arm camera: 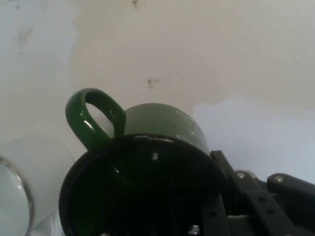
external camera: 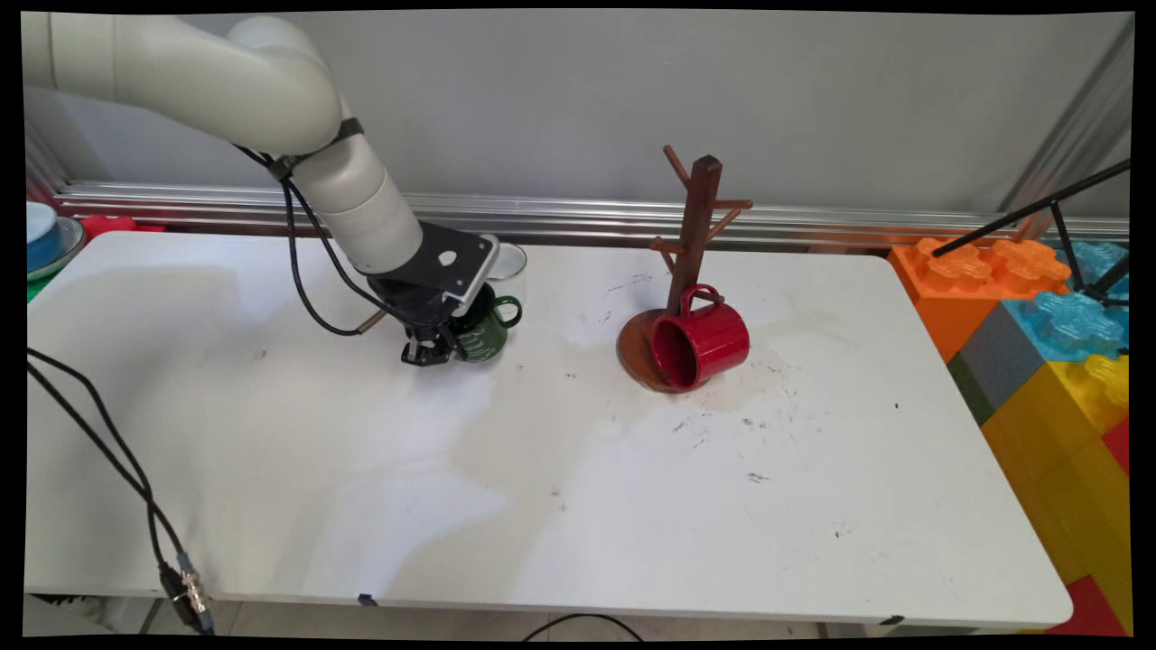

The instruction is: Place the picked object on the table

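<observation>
Risk at this moment came mostly from the grip, as we judged it. We saw the gripper [external camera: 432,350] low on the table [external camera: 578,506], at the left side of a green mug [external camera: 485,332], and in the hand view the dark linkage sat against the mug's rim on one side. It seemed that one finger was inside the mug and one outside, but we could not tell if the jaws were pressed on the wall or only near it. If the hold was only on the thin rim, the smooth mug could turn or slip out, we thought, and the handle [arm camera: 93,118], which pointed away from the gripper, would pull it to one side.

A clear glass [external camera: 508,260] stood just behind the mug, very near to it; in the hand view its rim was just beside the mug. We judged that a tilt or a push toward the wall could knock this glass.

To the right, well apart, a red mug [external camera: 700,345] hung by its handle from a low peg of a wooden mug tree [external camera: 691,244]. Between them and the green mug the table was bare, and the near half was also open. The far edge was close behind the glass, so we saw little room there
</observation>
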{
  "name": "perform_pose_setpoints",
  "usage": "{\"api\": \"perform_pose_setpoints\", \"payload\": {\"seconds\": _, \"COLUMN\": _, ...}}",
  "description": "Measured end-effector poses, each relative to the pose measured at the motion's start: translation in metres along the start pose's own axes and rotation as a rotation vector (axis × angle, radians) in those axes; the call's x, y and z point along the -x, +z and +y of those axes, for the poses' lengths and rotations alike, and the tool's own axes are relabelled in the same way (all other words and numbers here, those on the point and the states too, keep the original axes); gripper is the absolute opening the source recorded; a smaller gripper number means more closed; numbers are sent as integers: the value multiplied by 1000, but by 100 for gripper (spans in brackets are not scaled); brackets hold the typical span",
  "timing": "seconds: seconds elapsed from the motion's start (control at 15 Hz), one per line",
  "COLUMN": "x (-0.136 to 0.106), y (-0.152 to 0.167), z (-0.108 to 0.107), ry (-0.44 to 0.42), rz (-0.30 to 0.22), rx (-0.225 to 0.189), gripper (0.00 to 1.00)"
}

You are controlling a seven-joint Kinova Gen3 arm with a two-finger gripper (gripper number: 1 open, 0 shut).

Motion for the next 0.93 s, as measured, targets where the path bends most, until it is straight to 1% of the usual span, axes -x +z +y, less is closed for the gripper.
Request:
{"api": "perform_pose_setpoints", "payload": {"seconds": 0.53, "x": 3, "y": 18, "z": -4, "ry": -2, "rz": -1, "rx": 34, "gripper": 0}}
{"api": "perform_pose_setpoints", "payload": {"seconds": 0.93, "x": 5, "y": 26, "z": -6, "ry": -7, "rz": 3, "rx": 47, "gripper": 0}}
